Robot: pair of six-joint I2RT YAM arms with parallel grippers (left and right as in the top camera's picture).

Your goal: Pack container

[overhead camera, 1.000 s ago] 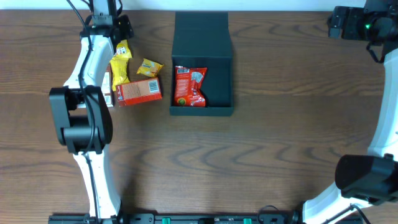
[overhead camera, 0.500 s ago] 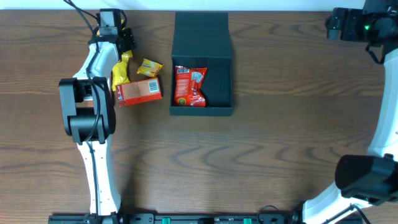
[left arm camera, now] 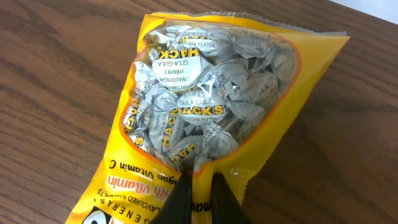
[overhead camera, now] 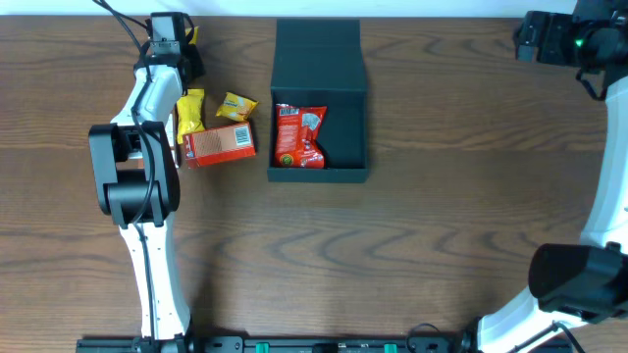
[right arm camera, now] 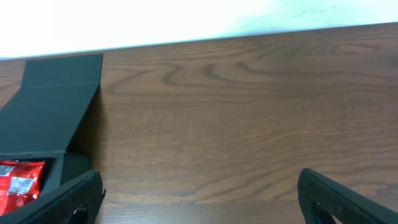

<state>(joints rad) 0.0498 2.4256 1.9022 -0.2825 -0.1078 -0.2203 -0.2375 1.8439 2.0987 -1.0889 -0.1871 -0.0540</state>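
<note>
Left pincer [left arm camera: 201, 188] clenched on a crinkly yellow candy bag [left arm camera: 211, 106]; right pincer [right arm camera: 199, 180] spread open.
The glossy film bag holds silvery twist-wrapped sweets. The matte black, squarish cardboard container [overhead camera: 319, 59] sits far-centre on the wood-grain tabletop [overhead camera: 442, 196], flap lid laid back, a shiny red packet [overhead camera: 299, 135] inside; a red-orange carton [overhead camera: 219, 145] and small yellow packet [overhead camera: 235, 106] lie to its left.

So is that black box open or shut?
Open. The black box has its lid folded back, a red packet lying inside.
</note>
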